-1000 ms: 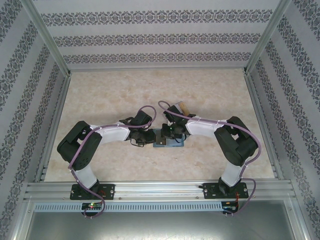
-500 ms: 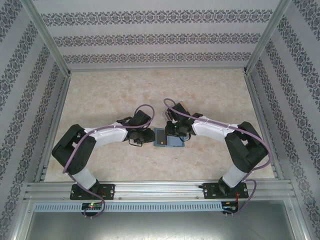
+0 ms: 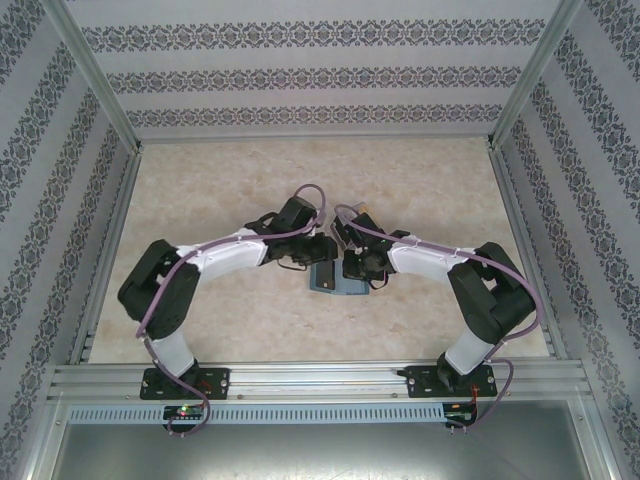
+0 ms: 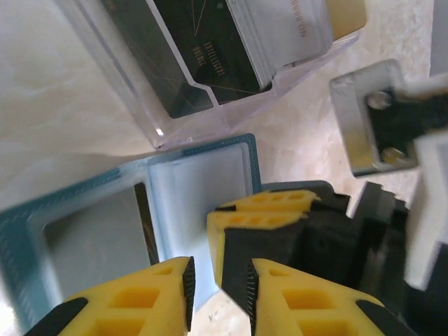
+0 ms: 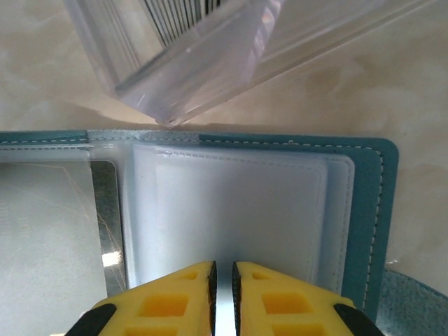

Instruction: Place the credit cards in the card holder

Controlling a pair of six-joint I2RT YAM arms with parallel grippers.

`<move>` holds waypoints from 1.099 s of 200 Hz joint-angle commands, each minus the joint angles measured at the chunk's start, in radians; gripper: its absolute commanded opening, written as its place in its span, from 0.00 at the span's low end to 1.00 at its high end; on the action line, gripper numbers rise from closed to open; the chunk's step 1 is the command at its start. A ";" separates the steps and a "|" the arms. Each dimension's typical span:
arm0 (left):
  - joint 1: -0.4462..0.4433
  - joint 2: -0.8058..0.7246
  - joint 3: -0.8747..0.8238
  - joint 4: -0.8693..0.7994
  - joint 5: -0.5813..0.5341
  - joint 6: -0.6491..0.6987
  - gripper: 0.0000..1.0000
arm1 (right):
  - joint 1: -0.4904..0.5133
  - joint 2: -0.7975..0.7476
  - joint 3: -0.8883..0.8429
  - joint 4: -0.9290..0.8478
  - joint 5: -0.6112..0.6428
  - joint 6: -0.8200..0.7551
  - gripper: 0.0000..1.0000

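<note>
Lying open and flat on the table (image 3: 200, 180), the card holder (image 5: 364, 210) sits in the middle between the two arms, with its pale pockets facing up. Just behind it, almost touching its far edge, stands a clear box (image 5: 196, 77). The credit cards (image 4: 210, 63) are in that box: a dark one, a whitish one and a tan one, leaning together.

The right gripper (image 5: 222, 294) is over the right page of the holder. Its fingers are almost pressed together, with just a thin slit between them. I cannot tell if they pinch a bit of pocket. The left gripper (image 4: 220, 301) hangs by the left page, near the box. Its fingers are a little way apart and hold nothing.

I think the job now is going for a card. Next, the left fingers need to reach the box, close on one thin card edge and lift it without tipping the box.
</note>
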State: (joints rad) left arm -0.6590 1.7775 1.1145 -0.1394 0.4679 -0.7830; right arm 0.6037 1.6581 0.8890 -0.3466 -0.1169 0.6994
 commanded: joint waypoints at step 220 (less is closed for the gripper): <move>0.060 0.126 0.154 -0.036 -0.137 -0.109 0.54 | -0.167 0.174 0.583 -0.397 0.144 -0.502 0.34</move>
State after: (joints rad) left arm -0.6205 1.8549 1.2304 -0.1822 0.3317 -0.8383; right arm 0.4171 1.7653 1.3933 -0.6258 -0.0566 0.2810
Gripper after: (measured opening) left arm 0.534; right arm 0.337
